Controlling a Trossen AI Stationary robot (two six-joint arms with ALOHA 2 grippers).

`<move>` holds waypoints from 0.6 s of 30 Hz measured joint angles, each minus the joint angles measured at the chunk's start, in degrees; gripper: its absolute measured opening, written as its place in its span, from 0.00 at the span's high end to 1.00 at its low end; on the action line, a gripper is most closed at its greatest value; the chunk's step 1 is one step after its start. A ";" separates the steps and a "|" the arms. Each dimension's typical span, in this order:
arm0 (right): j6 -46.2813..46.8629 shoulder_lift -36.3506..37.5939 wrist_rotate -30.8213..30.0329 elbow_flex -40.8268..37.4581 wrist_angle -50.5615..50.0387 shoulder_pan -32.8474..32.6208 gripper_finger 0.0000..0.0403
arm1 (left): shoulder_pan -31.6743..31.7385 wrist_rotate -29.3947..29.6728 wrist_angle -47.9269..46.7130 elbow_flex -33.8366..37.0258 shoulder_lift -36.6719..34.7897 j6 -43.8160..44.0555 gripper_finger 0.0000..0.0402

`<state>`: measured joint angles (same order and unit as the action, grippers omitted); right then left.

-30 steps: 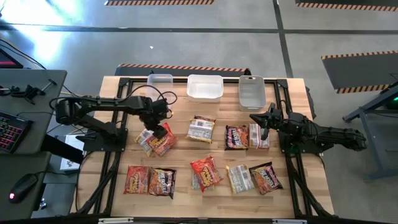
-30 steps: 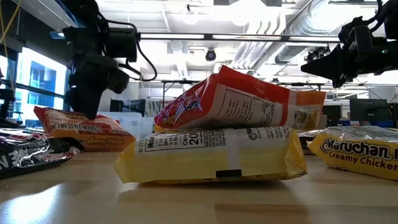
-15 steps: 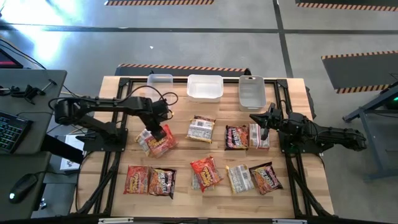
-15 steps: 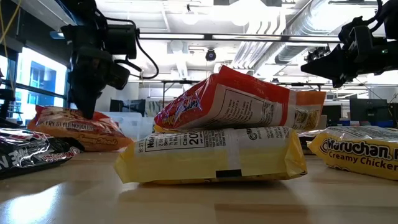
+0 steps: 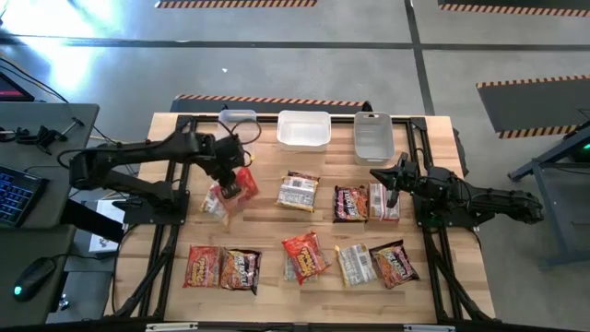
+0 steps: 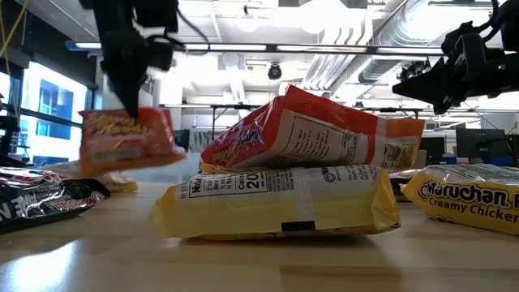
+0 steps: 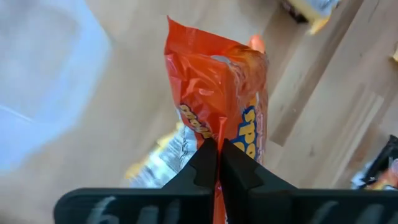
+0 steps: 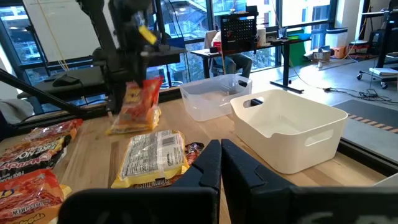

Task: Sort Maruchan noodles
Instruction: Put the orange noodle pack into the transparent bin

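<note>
One red-orange packet (image 7: 217,93) — left hand (image 7: 217,163), aloft

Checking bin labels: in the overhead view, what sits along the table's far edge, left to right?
Small clear tub → wide white tub → grey-white tub with handle slots.

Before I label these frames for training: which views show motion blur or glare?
Low view: the red-orange crinkly plastic ramen packet in the left end effector is smeared by motion. Left wrist view: background tub and table are blurred; the packet stays sharp. High view: glare patch on the floor, upper left.
</note>
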<state>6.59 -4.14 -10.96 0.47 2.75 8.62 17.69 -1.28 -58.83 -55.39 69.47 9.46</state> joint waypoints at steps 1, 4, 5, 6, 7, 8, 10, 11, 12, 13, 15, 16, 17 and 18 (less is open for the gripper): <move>0.00 -0.01 0.00 0.00 0.00 0.00 1.00 | 0.00 1.08 -1.02 -1.46 0.00 -1.45 1.00; 0.00 -0.02 0.00 -0.01 0.00 0.01 1.00 | 0.00 4.39 -3.44 -5.70 0.00 -5.58 1.00; 0.00 -0.02 0.00 -0.02 0.01 0.00 1.00 | 0.00 5.89 -4.32 -7.11 0.00 -7.03 1.00; 0.00 -0.02 0.00 0.00 0.01 0.02 1.00 | 0.00 7.74 -5.06 -8.39 0.00 -8.53 1.00; 0.00 -0.02 0.00 -0.02 -0.01 0.02 1.00 | 0.00 9.64 -5.56 -9.50 0.00 -10.10 1.00; 0.00 -0.02 0.00 0.00 -0.01 0.02 1.00 | 0.00 11.57 -5.92 -10.46 0.00 -11.81 1.00; 0.00 -0.02 0.00 -0.02 0.00 0.00 1.00 | 0.09 16.14 -6.21 -12.10 0.15 -15.74 1.00; 0.00 -0.02 0.00 -0.02 0.00 0.01 1.00 | 0.36 18.21 -6.15 -12.75 0.37 -17.87 1.00; 0.00 -0.02 0.00 -0.01 0.00 0.00 1.00 | 0.75 20.12 -6.08 -13.28 0.66 -20.02 1.00; 0.00 0.00 0.00 -0.01 -0.01 0.01 1.00 | 1.26 21.80 -5.99 -13.69 1.06 -22.29 1.00; 0.00 -0.01 0.00 -0.02 -0.01 0.01 1.00 | 2.56 25.36 -5.75 -14.35 2.15 -27.07 1.00; 0.00 -0.02 0.00 0.00 -0.01 0.00 1.00 | 3.20 27.22 -5.31 -14.52 2.70 -29.75 1.00; 0.00 -0.01 0.00 -0.01 0.01 0.00 1.00 | 4.01 29.06 -4.42 -14.54 3.21 -32.70 1.00; 0.00 -0.02 0.00 -0.02 0.01 0.01 1.00 | 4.91 30.55 -3.29 -14.54 3.73 -35.59 1.00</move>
<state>6.59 -4.16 -10.96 0.45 2.76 8.63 22.61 29.27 -62.12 -69.93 73.20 -26.13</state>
